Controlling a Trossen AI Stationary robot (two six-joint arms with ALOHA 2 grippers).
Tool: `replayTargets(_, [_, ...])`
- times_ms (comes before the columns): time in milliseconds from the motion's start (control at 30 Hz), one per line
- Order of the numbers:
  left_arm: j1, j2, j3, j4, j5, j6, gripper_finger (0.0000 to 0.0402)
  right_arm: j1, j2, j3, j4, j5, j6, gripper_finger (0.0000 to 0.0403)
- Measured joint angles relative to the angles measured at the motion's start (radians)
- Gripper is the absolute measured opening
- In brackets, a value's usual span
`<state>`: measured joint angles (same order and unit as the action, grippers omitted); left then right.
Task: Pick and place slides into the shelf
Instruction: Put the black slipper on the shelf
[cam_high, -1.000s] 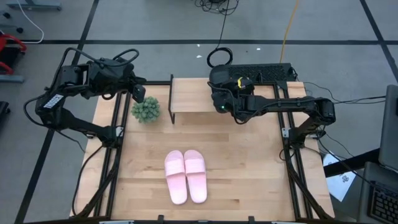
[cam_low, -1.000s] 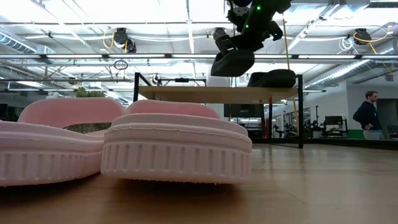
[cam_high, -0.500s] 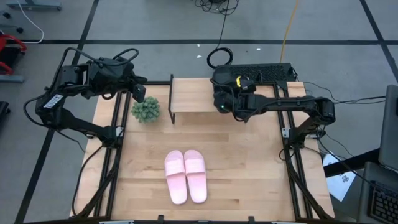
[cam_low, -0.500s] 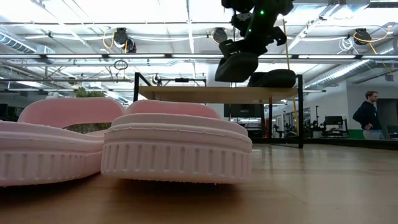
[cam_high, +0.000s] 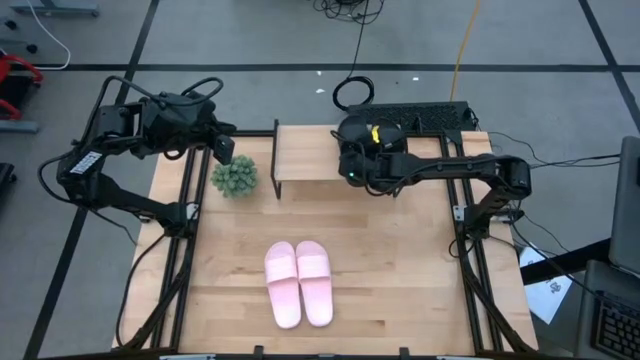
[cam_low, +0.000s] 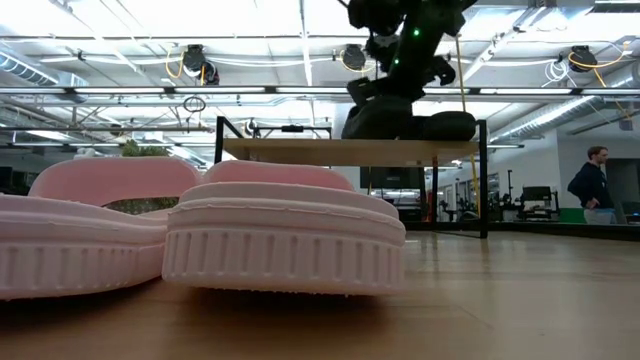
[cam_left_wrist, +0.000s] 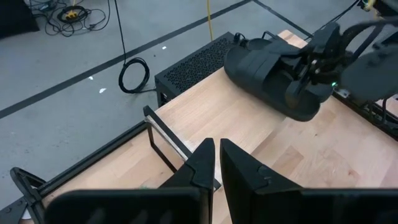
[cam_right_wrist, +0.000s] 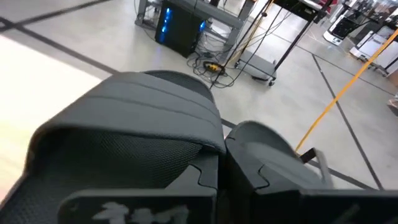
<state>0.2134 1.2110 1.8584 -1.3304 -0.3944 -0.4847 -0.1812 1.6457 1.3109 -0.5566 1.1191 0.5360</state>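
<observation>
The shelf stands at the table's far side, its plank top on thin black legs. One black slide lies on the plank's right part. Just left of it is a second black slide, with my right gripper shut on it from the right; its sole is down at the plank. The pink pair lies side by side on the table's near middle, soles down. My left gripper hangs shut and holding nothing above the table's far left corner. My right gripper has its fingers shut on the black slide's wide strap, at the strap's edge. It comes from the table's right, slanting slightly down. The slide sits upright, sole down at the plank beside the other black slide; the pinch itself is hidden by the fingers.
A small green plant stands on the table just left of the shelf. A black box and cables lie behind the shelf's right end. A person stands far off in the room. The plank's left half is bare wood.
My right gripper has gone down toward the plank with the black slide and tipped a little. The slide, which hung tilted above the shelf, has come down level at the plank next to the other black slide.
</observation>
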Motion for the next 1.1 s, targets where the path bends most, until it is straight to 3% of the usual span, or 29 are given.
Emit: replayTargets(1100, [0.000, 0.000, 0.000, 0.000, 0.001, 0.001, 0.0026, -0.031, -0.006, -0.001, -0.083, -0.024, 0.027, 0.0000])
